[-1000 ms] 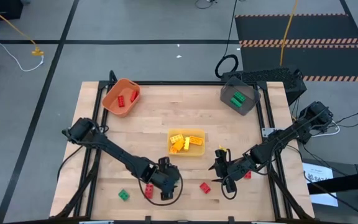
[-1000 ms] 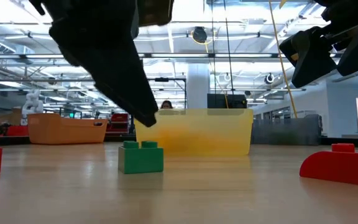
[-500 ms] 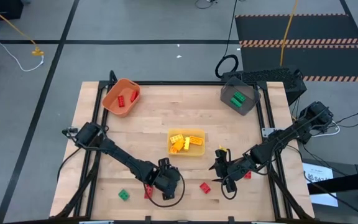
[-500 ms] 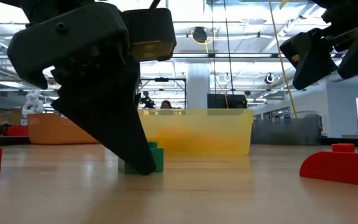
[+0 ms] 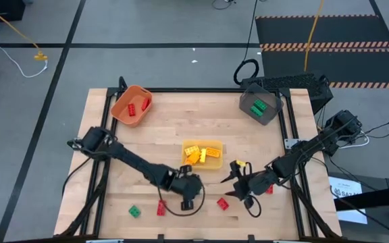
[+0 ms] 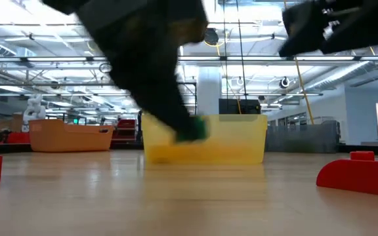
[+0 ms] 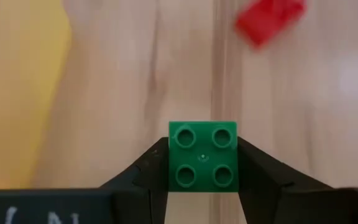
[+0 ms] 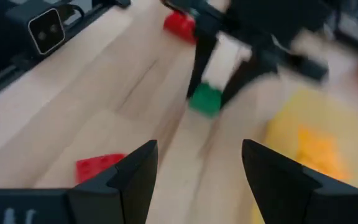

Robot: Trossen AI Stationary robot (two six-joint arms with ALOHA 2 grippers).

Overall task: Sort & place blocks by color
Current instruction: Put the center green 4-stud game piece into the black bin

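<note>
My left gripper is shut on a small green block, which hangs just above the table in front of the yellow bin. The high view hides this block under the gripper. My right gripper stands open to its right with nothing between its fingers, facing the held block. Another green block and red blocks lie flat on the table near the front edge. My left gripper pinches the green block by two opposite side walls between its two fingers. The fingers come slanting down from the table's left. The block's studded top faces the wrist camera. It is lifted clear of the table.
An orange bin with red blocks stands far left, a dark grey bin with green blocks far right, and the yellow bin with yellow blocks in the middle. One more red block lies by the right arm.
My left gripper came down over a green block standing on the table, shut on it and lifted it clear. It then carried the block toward the table's right and the yellow bin. My right gripper has rolled at the wrist and moved a little up and to the left.
</note>
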